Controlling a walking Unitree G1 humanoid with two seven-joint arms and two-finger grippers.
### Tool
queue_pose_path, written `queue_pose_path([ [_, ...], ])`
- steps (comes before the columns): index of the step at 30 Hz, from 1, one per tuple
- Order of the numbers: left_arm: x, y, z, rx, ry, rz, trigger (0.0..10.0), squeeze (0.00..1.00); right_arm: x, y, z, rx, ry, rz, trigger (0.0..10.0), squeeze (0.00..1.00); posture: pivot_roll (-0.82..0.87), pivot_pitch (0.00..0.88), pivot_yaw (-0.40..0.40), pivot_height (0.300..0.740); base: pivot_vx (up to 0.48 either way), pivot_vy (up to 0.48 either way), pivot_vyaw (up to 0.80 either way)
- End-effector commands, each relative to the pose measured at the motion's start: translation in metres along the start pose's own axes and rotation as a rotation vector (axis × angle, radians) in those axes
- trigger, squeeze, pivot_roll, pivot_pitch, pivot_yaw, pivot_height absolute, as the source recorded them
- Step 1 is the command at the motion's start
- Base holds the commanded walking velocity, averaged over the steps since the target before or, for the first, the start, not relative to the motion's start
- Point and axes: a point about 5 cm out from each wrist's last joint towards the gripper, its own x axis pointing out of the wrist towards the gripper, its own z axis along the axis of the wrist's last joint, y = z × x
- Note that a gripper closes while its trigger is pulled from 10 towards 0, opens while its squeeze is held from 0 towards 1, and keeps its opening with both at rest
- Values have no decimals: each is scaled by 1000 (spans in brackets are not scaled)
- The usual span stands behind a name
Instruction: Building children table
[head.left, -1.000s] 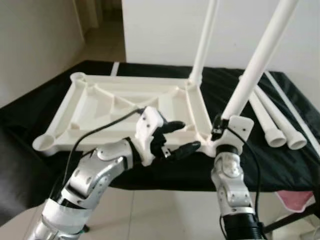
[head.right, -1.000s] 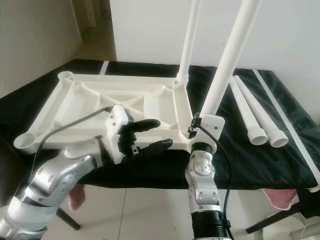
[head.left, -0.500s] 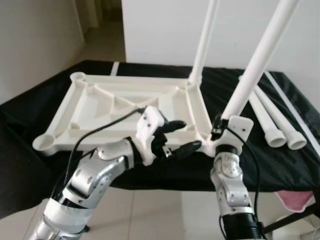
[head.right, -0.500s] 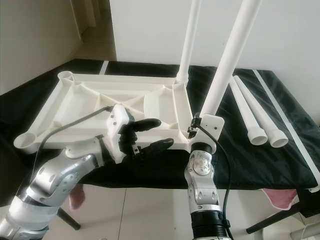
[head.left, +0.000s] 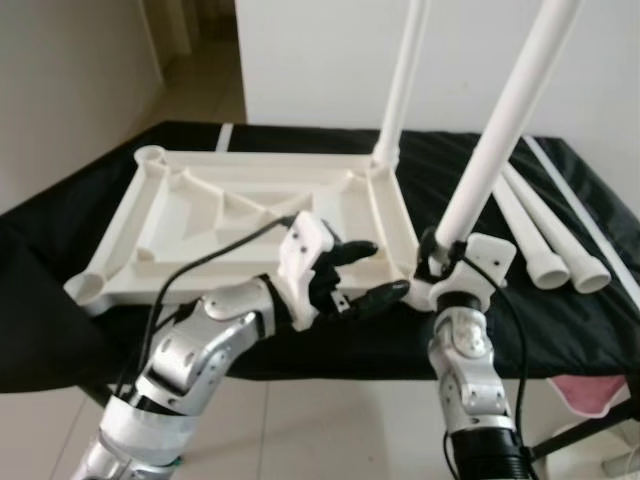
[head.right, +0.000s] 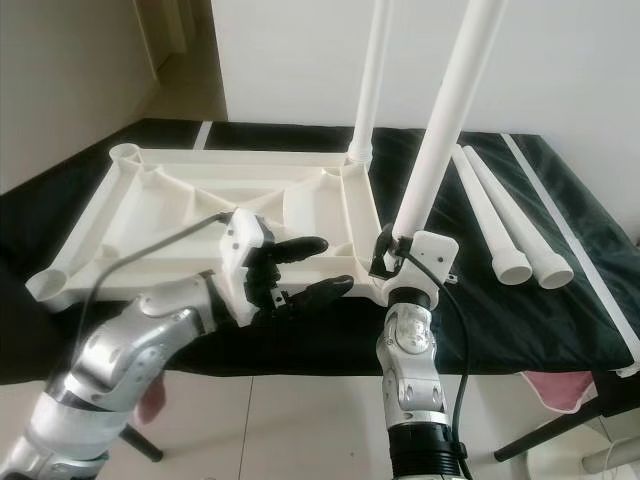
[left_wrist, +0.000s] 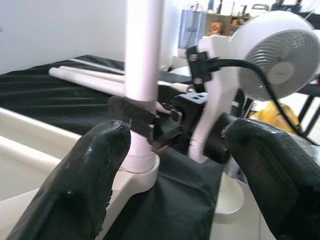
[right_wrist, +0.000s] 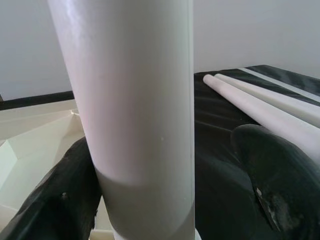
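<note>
- The right tool (head.left: 432, 262) stands at the near right corner of the upturned white tabletop (head.left: 250, 215), its two black fingers (right_wrist: 60, 200) spread on either side of an upright white leg (head.left: 500, 130) without clearly pressing on it; one finger lies close against the leg, the other stands a little off it.
- That leg rises steeply from the corner socket and leans slightly away to the right as it climbs out of the top of the head views.
- The left tool (head.left: 365, 272) hovers just beside it, over the near edge of the tabletop, its two black fingers (left_wrist: 85, 170) parted wide and holding nothing; in the left wrist view they frame the base of the leg and the right tool gripping zone beyond.
- The tabletop lies underside up on a bench (head.right: 560, 330) draped in black cloth, its ribs and round corner sockets showing; the near left socket (head.left: 88, 288) and far left socket (head.left: 150, 155) are open.
- A second white leg (head.left: 405, 80) stands upright in the far right corner socket.
- Two more loose legs (head.right: 500, 215) lie side by side on the black cloth to the right of the tabletop, well apart from both tools, their flared ends toward the robot.
- A thin white strip (head.right: 570, 240) runs along the cloth further right.
- A white fan (left_wrist: 280, 62) shows in the left wrist view behind the right arm.
- Pale walls (head.left: 300, 60) and a lit hallway floor lie beyond the bench.
</note>
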Motion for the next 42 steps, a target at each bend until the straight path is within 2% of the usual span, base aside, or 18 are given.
queue_pose_path([
  [1,0,4,1,19,-1,20,10000,0,0,-5,-7,3,33,28,10000,835,-6,0,-21,740,0,0,0],
  [2,0,4,1,19,-1,20,10000,0,0,-5,-7,3,33,28,10000,835,-6,0,-21,740,0,0,0],
  [3,0,4,0,23,3,26,10000,0,1,-7,-8,-3,38,72,10000,0,-7,0,-22,740,0,0,0],
  [8,1,4,-1,21,7,24,10000,0,3,-9,-9,4,52,124,10000,0,-7,0,-21,740,0,0,0],
  [9,2,2,-2,16,10,16,10000,0,6,-13,-9,2,56,189,10000,0,-7,0,-21,740,0,0,0],
  [10,2,2,-2,16,10,16,10000,0,6,-13,-9,2,56,189,10000,0,-7,0,-21,740,0,0,0],
  [12,5,-1,-7,11,23,3,10000,0,12,-20,-6,2,55,317,10000,0,-15,0,-20,740,0,0,0],
  [14,6,-1,-9,9,27,3,10000,0,13,-22,-5,0,52,352,10000,0,-15,0,-21,740,0,0,0],
  [24,13,-6,-33,3,96,-3,10000,0,23,-23,-14,-135,111,643,10000,0,-13,0,-27,740,0,0,0],
  [29,15,-5,-37,7,119,18,10000,0,32,-26,-13,-155,137,718,10000,0,-21,0,-22,740,0,0,0],
  [30,16,-4,-41,9,136,30,10000,0,37,-28,-10,-191,132,754,10000,0,-22,0,-18,740,0,0,0],
  [35,17,-4,-42,14,145,26,10000,0,39,-29,-9,-208,137,792,10000,0,-23,0,-19,740,0,0,0],
  [36,17,-5,-43,16,146,23,10000,0,40,-30,-9,-212,140,810,8627,0,-23,0,-19,740,0,0,0],
  [37,17,-5,-43,20,148,20,10000,0,40,-30,-8,-218,145,835,8627,0,-23,0,-18,740,0,0,0],
  [38,17,-5,-43,23,147,20,10000,0,41,-32,-8,-224,146,853,1647,0,-22,0,-19,740,0,0,0],
  [39,17,-5,-43,23,147,20,10000,0,41,-32,-8,-224,146,853,1647,0,-22,0,-19,740,0,0,0],
  [40,17,-4,-44,26,148,22,10000,0,42,-34,-9,-228,152,863,0,0,-21,0,-20,740,0,0,0],
  [42,17,-4,-44,27,149,23,10000,0,42,-35,-9,-232,156,869,0,0,-21,0,-19,740,0,0,0],
])
